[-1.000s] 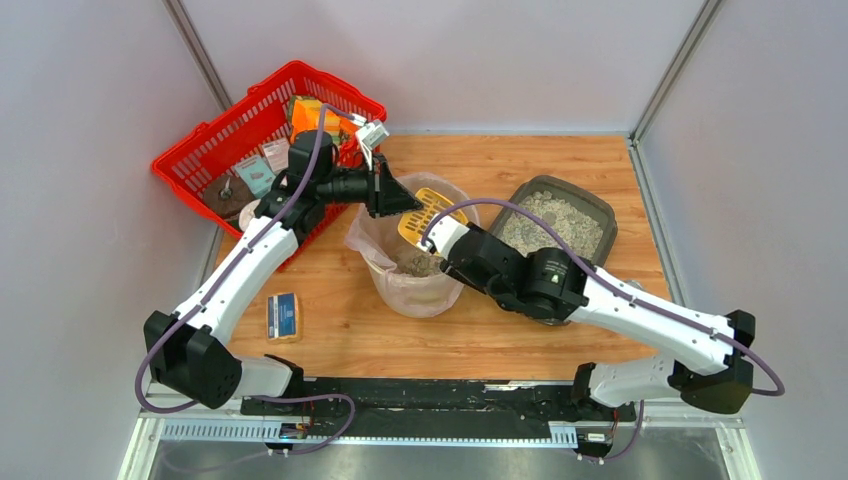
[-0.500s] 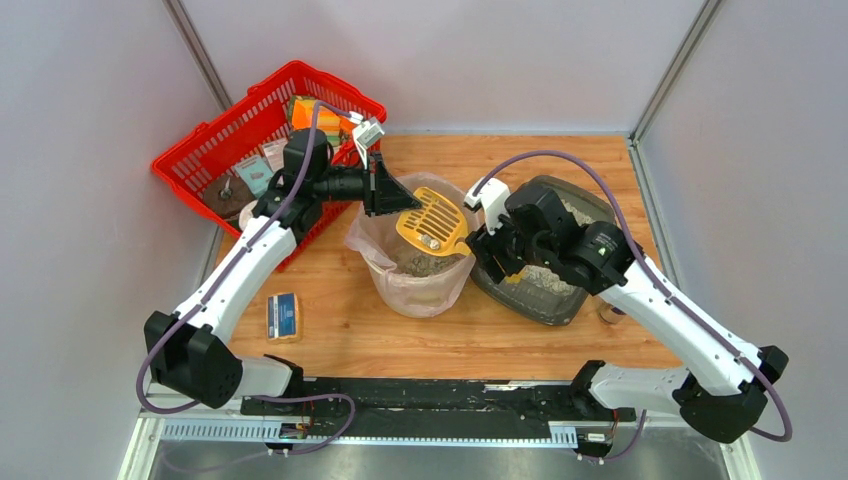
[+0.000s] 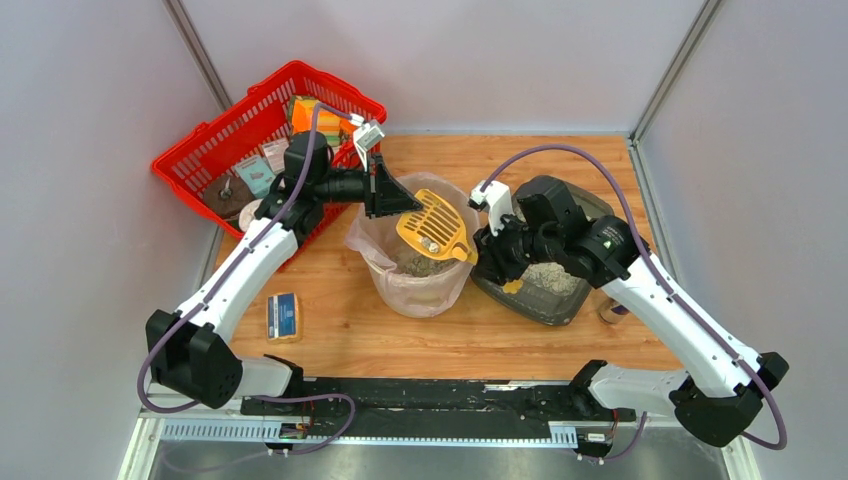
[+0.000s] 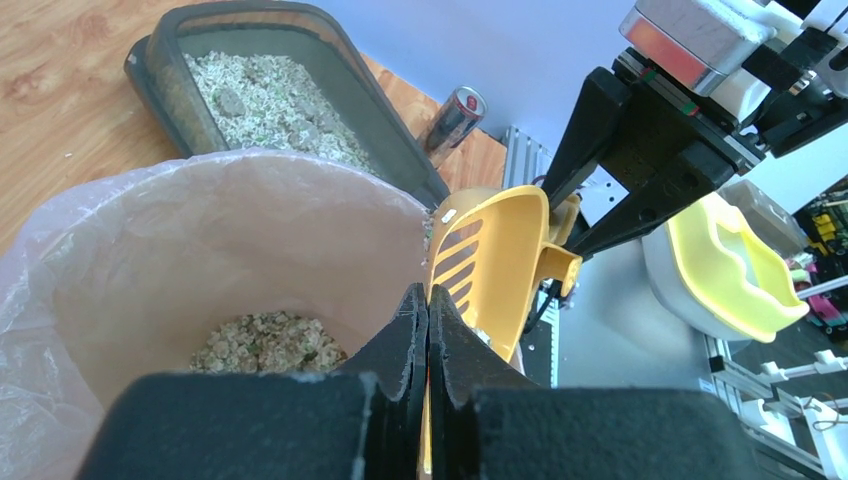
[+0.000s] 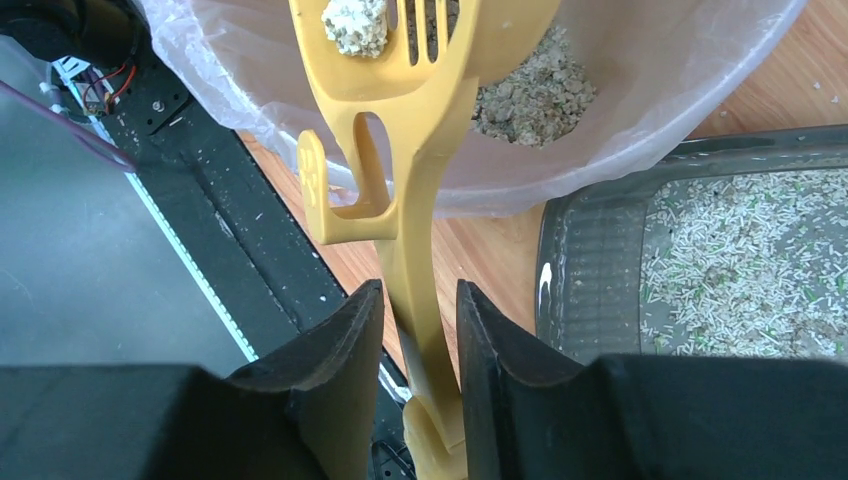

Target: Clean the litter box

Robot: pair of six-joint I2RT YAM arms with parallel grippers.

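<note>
Angles down with right gripper (image 5: 420,300), closing on yellow litter scoop's handle over lined bin (image 3: 400,295); stretches left gripper (image 4: 427,300), fingers (image 4: 405,335) pinching the edge of the scoop's head.

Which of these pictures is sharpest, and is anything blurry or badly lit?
Top view: sharp and evenly lit, only soft shadows on the table. Left wrist view: the left gripper, close to the lens, is dark and soft. Right wrist view: the right gripper is blurred too, while the yellow scoop it is closing on and the litter box are crisp.
</note>
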